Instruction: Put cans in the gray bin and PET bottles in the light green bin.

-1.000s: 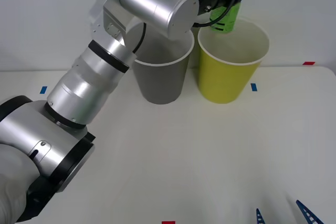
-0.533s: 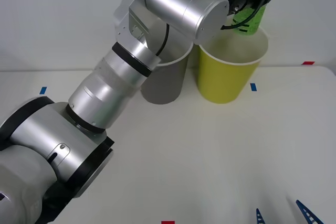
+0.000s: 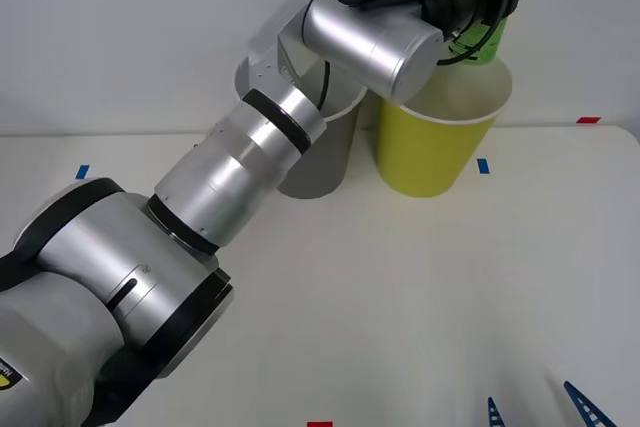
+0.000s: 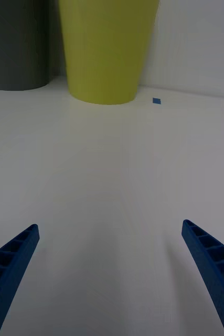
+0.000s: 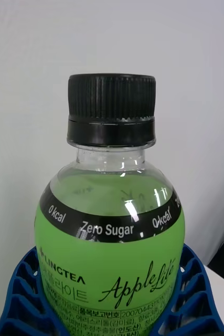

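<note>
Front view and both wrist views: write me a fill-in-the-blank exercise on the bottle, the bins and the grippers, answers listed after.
1. The left gripper is shut on a clear plastic bottle with a green body and a ____ screw cap.
2. That bottle hangs above the tall tapered ____ bin.
3. The gray tapered bin stands to the robot's ____ of it.
4. The right gripper, low over the white table, is ____.

Answers: black; yellow-green; left; open
</note>
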